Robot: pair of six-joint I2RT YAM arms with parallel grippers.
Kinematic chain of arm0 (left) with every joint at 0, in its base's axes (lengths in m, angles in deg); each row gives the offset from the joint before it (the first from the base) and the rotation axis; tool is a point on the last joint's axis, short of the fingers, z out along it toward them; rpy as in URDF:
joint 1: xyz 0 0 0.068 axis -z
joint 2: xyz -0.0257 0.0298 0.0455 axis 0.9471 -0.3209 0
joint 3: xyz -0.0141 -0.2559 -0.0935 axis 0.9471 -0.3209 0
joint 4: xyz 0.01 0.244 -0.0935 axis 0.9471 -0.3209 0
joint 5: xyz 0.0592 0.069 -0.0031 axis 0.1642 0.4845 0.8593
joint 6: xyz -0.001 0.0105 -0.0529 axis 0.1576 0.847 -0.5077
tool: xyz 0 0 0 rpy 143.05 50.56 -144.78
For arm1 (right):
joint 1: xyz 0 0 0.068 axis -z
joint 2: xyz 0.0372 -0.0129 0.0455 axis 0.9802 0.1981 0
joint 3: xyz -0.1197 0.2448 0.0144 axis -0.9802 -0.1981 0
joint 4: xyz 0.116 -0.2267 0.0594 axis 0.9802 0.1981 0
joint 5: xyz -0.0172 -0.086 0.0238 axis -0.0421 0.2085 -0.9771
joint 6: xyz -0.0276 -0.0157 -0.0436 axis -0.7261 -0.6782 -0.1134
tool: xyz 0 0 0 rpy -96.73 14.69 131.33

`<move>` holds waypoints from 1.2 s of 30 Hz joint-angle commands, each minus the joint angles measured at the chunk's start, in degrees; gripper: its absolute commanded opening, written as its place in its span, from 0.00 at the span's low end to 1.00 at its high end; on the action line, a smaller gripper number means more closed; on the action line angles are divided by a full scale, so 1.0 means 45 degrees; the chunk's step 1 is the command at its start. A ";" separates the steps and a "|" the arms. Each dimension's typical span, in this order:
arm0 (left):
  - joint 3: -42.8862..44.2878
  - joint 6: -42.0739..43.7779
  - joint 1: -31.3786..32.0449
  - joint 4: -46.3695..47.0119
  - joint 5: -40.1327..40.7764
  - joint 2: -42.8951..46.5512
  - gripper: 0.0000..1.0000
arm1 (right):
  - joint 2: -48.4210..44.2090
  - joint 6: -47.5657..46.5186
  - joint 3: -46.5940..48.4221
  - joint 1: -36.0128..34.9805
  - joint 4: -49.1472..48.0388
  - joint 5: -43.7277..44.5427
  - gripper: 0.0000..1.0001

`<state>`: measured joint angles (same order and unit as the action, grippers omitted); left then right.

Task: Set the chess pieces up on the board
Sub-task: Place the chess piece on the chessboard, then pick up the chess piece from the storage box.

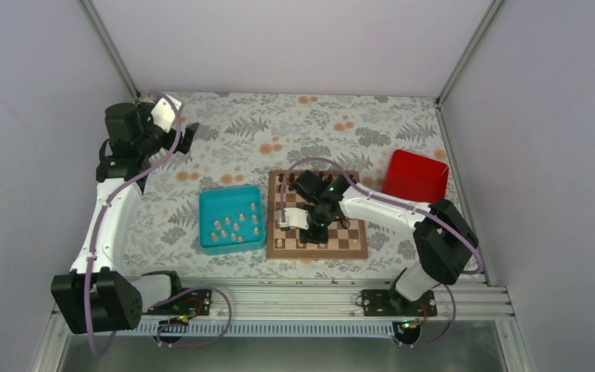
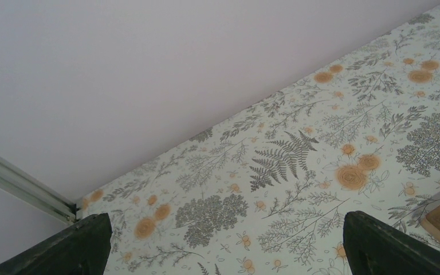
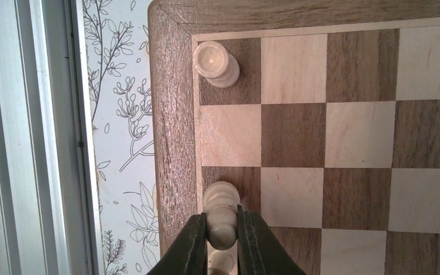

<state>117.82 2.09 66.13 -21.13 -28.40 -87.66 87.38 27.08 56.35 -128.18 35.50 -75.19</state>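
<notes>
Floral tablecloth [image 1: 294, 132] lies under the board [image 3: 172, 114]. The right gripper [image 3: 222, 229] pinches a pale chess piece [image 3: 222, 215] over the board's edge column; a second pale piece [image 3: 215, 63] stands two squares ahead of it. The left gripper [image 2: 224, 240] hangs spread wide.

Top camera looks down from behind on the whole table [image 1: 232, 147]; right wrist hangs close over one corner of the board [image 3: 173, 114] — left wrist faces across the table to a wall [image 2: 149, 69]
</notes>
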 commanded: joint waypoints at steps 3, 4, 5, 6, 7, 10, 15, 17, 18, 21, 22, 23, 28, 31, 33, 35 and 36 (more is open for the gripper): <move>-0.0072 -0.0013 -0.0067 0.0087 0.0077 -0.0029 1.00 | 0.0254 -0.0179 0.0311 -0.0162 0.0057 -0.0265 0.09; -0.0089 -0.0001 -0.0067 0.0091 0.0092 -0.0032 1.00 | 0.0274 -0.0184 0.0287 -0.0163 0.0041 -0.0276 0.09; -0.0096 0.0001 -0.0067 0.0096 0.0084 -0.0049 1.00 | 0.0284 -0.0179 0.0284 -0.0160 0.0054 -0.0287 0.09; -0.0085 0.0003 -0.0055 0.0097 0.0063 -0.0056 1.00 | 0.0339 -0.0179 0.0269 -0.0150 0.0058 -0.0271 0.10; -0.0069 -0.0011 -0.0068 0.0087 0.0078 -0.0070 1.00 | 0.0382 -0.0162 0.0262 -0.0149 0.0041 -0.0228 0.11; -0.0067 -0.0013 -0.0067 0.0096 0.0096 -0.0076 1.00 | 0.0352 -0.0166 0.0252 -0.0160 0.0039 -0.0074 0.15; -0.0075 -0.0006 -0.0062 0.0074 0.0096 -0.0051 1.00 | -0.0177 -0.0123 0.0328 -0.0150 0.0127 0.0194 0.33; -0.0093 0.0006 -0.0067 0.0067 0.0119 -0.0052 1.00 | -0.0460 -0.0092 0.0446 -0.0151 0.0262 0.0247 0.40; -0.0070 0.0007 -0.0067 0.0078 0.0114 -0.0047 1.00 | -0.0606 -0.0063 0.0531 -0.0159 0.0350 0.0237 0.43; -0.0060 -0.0018 -0.0065 0.0078 0.0119 -0.0051 1.00 | -0.0988 -0.0010 0.0945 -0.0166 0.0731 0.0174 0.46; -0.0054 -0.0016 -0.0062 0.0082 0.0116 -0.0032 1.00 | -0.1092 0.0023 0.1160 -0.0158 0.0799 0.0199 0.47; -0.0058 -0.0013 -0.0076 0.0076 0.0116 -0.0020 1.00 | -0.1212 0.0044 0.1377 -0.0150 0.0840 0.0195 0.48; -0.0045 -0.0033 -0.0067 0.0066 0.0037 0.0027 1.00 | -0.0960 0.0168 0.2879 -0.0167 0.0765 0.0492 0.52; -0.0078 -0.0013 -0.0067 0.0095 -0.0035 0.0053 1.00 | -0.0011 0.0295 0.3947 -0.0196 0.0633 0.0822 0.51; -0.0066 -0.0022 -0.0067 0.0102 -0.0047 0.0098 1.00 | 0.0601 0.0374 0.4712 -0.0342 0.0533 0.0721 0.51; -0.0044 -0.0023 -0.0067 0.0070 -0.0029 0.0157 1.00 | 0.1237 0.0423 0.5464 -0.0605 0.0317 0.0724 0.51; -0.0037 -0.0031 -0.0065 0.0052 -0.0046 0.0189 1.00 | 0.1676 0.0421 0.5792 -0.0801 0.0232 0.0751 0.52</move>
<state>117.82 2.09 66.13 -21.15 -28.10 -87.66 89.45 27.74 77.36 -129.23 38.08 -72.42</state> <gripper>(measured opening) 0.999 0.511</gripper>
